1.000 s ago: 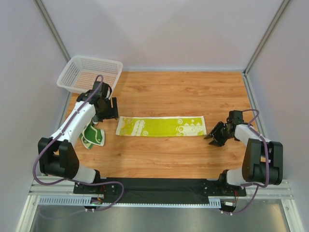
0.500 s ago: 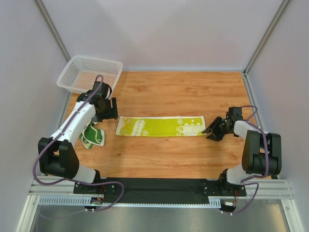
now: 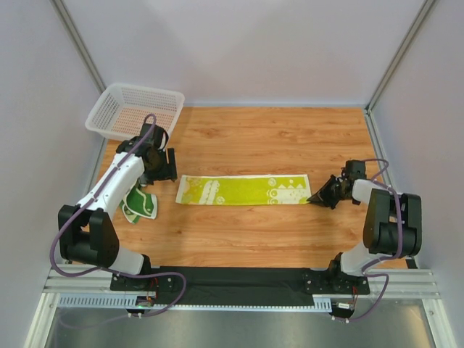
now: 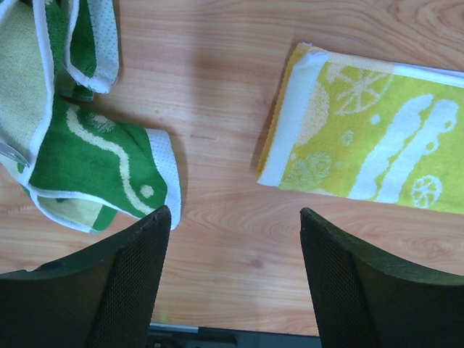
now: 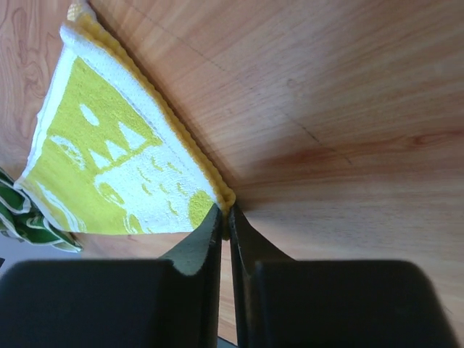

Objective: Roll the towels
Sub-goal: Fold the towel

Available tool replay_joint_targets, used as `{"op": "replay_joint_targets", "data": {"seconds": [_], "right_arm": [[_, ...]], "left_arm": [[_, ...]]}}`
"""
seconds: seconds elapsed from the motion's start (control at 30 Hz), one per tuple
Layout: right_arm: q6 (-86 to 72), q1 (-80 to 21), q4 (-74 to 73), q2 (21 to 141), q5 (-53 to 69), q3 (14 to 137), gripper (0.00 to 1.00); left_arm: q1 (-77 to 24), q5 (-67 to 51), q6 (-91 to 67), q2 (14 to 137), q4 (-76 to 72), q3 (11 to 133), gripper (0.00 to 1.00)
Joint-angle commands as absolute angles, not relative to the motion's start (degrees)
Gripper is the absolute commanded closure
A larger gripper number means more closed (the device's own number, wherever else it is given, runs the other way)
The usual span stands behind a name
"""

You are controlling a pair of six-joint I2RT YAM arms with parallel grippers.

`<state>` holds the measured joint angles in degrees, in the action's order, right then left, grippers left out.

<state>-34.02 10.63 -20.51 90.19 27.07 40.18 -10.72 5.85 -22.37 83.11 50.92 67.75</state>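
Yellow towel [image 3: 243, 190]: laid flat as a long strip, left to right, across the middle of the table [image 3: 275, 138]; not yet rolled. Right gripper [image 5: 224, 215]: low at the strip's right end; jaws closed on its near right corner, the hem pinched at the very tips. Left gripper [image 4: 233, 217]: jaws wide apart, holding nothing; above bare wood between the strip's left end and the green towel [image 3: 140, 205]. Green towel: crumpled heap near the left edge, apart from the strip; not rolled. Basket [image 3: 109, 127]: far left corner, well apart from both towels. Step in hand, by judgement: the start of the first roll, a hold just taken at the right end. Next move calls for lifting that end and turning it over leftward onto the strip; with only one corner held, the far corner may lag and skew the roll; the left gripper is placed to steady the left end.
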Motion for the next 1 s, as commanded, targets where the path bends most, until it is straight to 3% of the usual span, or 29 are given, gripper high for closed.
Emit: {"op": "replay_joint_targets", "data": {"seconds": [0.0, 0.13, 0.43, 0.77, 0.97], "right_arm": [[-31.29, 12.56, -25.64, 87.99, 17.68, 40.25, 0.97], [-31.29, 13.53, -31.54, 81.67, 7.41, 41.65, 1.00], [-30.32, 10.47, -39.28, 73.04, 0.18, 48.06, 1.00], [-29.71, -13.59, -44.91, 73.65, -10.19, 62.20, 1.00], [-29.62, -21.78, -46.76, 77.95, -10.11, 69.95, 1.00]], "left_arm": [[-10.46, 6.15, -21.62, 82.79, 50.45, 67.33, 0.22], [-10.46, 4.75, -21.80, 82.00, 51.15, 67.67, 0.22], [-10.46, 5.53, -18.63, 77.18, 51.60, 65.93, 0.22], [-10.46, 6.85, -19.16, 77.34, 51.33, 64.87, 0.22], [-10.37, 11.14, -20.12, 77.26, 52.47, 65.04, 0.22]]}}
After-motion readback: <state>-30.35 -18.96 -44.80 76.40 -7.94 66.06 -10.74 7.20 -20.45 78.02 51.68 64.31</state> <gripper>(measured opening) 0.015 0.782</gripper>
